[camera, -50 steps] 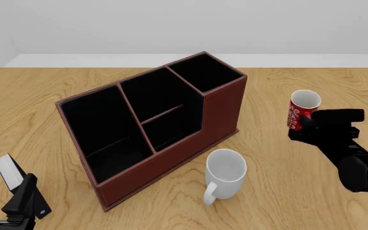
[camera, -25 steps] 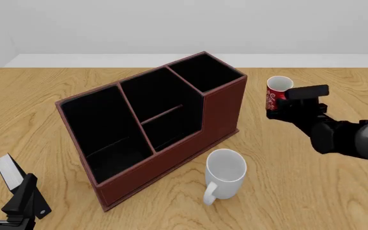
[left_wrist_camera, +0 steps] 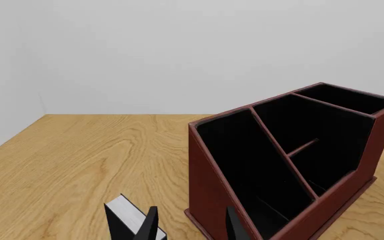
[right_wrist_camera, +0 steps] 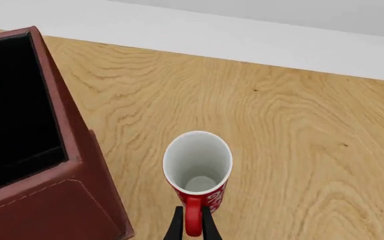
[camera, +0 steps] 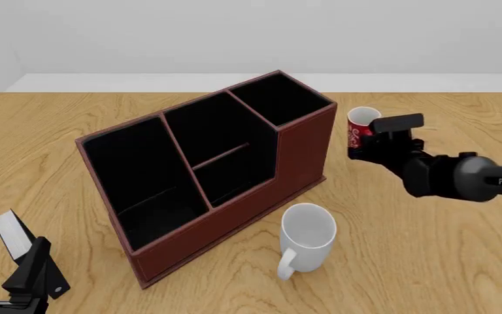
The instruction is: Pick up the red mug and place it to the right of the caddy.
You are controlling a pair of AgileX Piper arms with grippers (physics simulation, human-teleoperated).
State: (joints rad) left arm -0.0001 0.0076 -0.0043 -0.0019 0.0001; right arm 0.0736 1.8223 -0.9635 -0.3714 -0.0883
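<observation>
The right gripper (right_wrist_camera: 190, 226) pinches the red handle of the one glossy red mug (camera: 360, 129), upright just right of the leather-look, three-compartment caddy (camera: 212, 173); whether it touches the wood-grain table (camera: 425, 248) is unclear. One white mug (camera: 308, 239) stands nearer. The left gripper (left_wrist_camera: 188, 227) hangs with fingers apart, holding nothing.

Simulated tabletop workspace, rendered rather than photographed. Evenly lit wood-grain table (camera: 425, 261) against a blank pale wall (camera: 251, 33). Sparse desk-style props only: compartmented caddy (camera: 303, 154), white mug (camera: 308, 239), red mug, black-and-white eraser. No room furnishings visible.
</observation>
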